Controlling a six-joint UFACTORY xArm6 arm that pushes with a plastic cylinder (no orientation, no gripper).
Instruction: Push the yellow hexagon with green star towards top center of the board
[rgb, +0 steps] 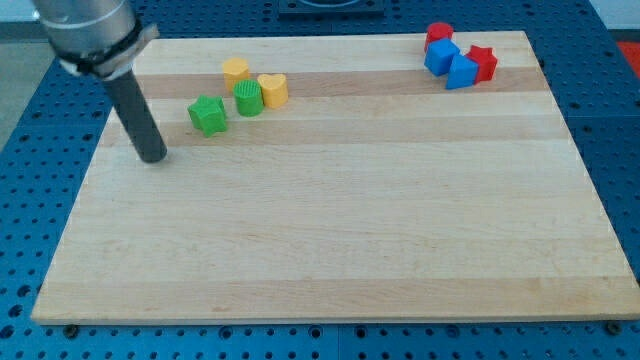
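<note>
Since the arm ends in a plain rod, the tool has nothing to open or close and holds nothing; my tip (153, 157) just rests on the desk (330, 240), left of the green star (208, 115) and slightly lower, apart from it.

Using the star as the landmark, going rightward: the yellow hexagon (236, 69) sits up and to the right of it, near the desk's top edge. The green cylinder (249, 97) is just right of the star, touching or nearly touching the hexagon. The yellow heart (272, 90) is right of that, snug against the cylinder. Far right of the star, well apart, is the red and blue cluster at the top right corner.

My guess on handling: the hexagon looks like a small, light, rigid block that'll slide easily on smooth wood and spin if hit off-centre. No gripping, so I'd push on its left flank with the star as the pusher, shoving the pair rightward. The cylinder and heart will probably get dragged along.

Count: two yellow (hexagon, heart), two green (star, cylinder), two blue blocks (441, 56) (462, 72), two red, one round-topped (438, 33) and one star-like (483, 62). Eight total.
</note>
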